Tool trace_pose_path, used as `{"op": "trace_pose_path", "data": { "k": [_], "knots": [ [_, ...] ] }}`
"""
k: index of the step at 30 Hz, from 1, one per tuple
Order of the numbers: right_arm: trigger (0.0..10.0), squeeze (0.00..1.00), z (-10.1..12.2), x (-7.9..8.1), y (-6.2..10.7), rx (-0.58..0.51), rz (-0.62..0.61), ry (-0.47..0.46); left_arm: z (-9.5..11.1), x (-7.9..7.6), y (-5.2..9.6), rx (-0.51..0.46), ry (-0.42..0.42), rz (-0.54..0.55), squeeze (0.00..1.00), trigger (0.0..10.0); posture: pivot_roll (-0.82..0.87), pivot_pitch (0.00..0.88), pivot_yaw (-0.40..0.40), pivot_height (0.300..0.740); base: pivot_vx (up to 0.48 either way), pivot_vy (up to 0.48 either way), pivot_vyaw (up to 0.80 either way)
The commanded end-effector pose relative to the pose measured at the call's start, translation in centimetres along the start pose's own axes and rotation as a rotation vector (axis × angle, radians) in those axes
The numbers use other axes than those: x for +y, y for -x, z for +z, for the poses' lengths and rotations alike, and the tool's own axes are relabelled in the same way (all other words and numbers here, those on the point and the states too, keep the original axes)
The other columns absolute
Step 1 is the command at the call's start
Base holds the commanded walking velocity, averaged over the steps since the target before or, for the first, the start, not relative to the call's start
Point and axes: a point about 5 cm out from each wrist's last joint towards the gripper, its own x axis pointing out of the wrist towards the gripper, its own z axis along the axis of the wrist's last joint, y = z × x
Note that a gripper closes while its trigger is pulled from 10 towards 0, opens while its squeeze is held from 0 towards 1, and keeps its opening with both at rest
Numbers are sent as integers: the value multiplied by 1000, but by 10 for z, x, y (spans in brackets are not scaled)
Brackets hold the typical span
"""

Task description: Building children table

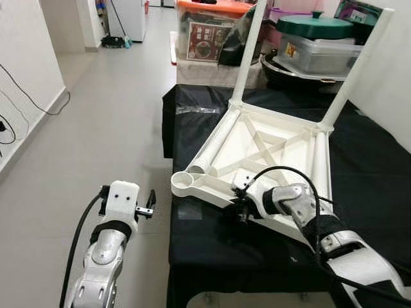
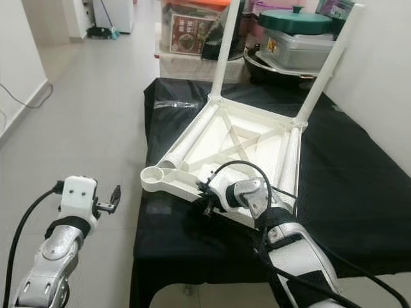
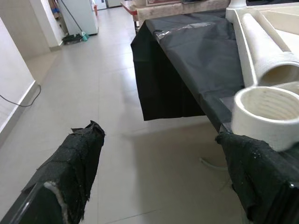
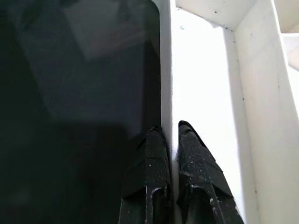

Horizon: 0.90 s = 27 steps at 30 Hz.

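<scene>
Two fingers of the right gripper (image 4: 170, 140) pinch the near rim of the upturned tabletop (image 1: 270, 151) on the black table (image 1: 379, 167), forearm bent in from the right. Left gripper (image 1: 150, 204), jaws spread, hovers left of the table.

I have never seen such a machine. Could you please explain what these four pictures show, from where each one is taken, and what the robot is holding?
This is a humanoid robot with two silver arms. Two pictures come from cameras in its head, looking down; the other two come from cameras on its wrists.

On the black-covered table a white children's table lies upside down, two legs already standing up. Two loose legs rest inside its frame.

The right gripper pinches the frame's near rim, jaws closed on its thin wall. The left gripper, jaws open, hovers over the floor beside the empty corner socket.
</scene>
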Motion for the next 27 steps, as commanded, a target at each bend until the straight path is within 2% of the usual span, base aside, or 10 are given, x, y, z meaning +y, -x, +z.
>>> {"op": "trace_pose_path", "data": {
  "k": [1,5,12,19,20,21,22,25,26,27],
  "knots": [
    [0,0,-34,-1,28,210,86,167,-3,-4,3,14,5,-6,0,10000,127,0,-148,740,0,0,0],
    [0,0,-40,-3,37,260,93,207,-4,-4,4,15,6,-7,0,10000,127,0,-148,740,0,0,0],
    [0,0,-82,-34,134,693,-67,296,-6,-10,7,26,22,-11,0,10000,93,0,-152,740,0,0,0],
    [0,0,-92,-36,151,797,-125,338,-6,-12,8,29,28,-13,0,10000,94,0,-152,740,0,0,0],
    [2980,0,-95,-39,156,851,-161,369,-6,-12,8,30,30,-14,0,10000,94,0,-152,740,0,0,0],
    [2980,0,-95,-39,156,851,-161,369,-6,-12,8,30,30,-14,0,10000,94,0,-152,740,0,0,0],
    [10000,0,-97,-42,163,895,-214,374,-6,-12,8,30,31,-12,0,10000,102,0,-160,740,0,0,0],
    [10000,0,-97,-42,163,895,-214,374,-6,-12,8,30,31,-12,0,10000,102,0,-160,740,0,0,0],
    [10000,1000,-85,-55,165,880,-361,395,-6,-9,9,30,30,-6,0,10000,106,0,-157,740,0,0,0],
    [10000,1000,-85,-55,165,880,-361,395,-6,-9,9,30,30,-6,0,10000,106,0,-157,740,0,0,0]
  ]
}}
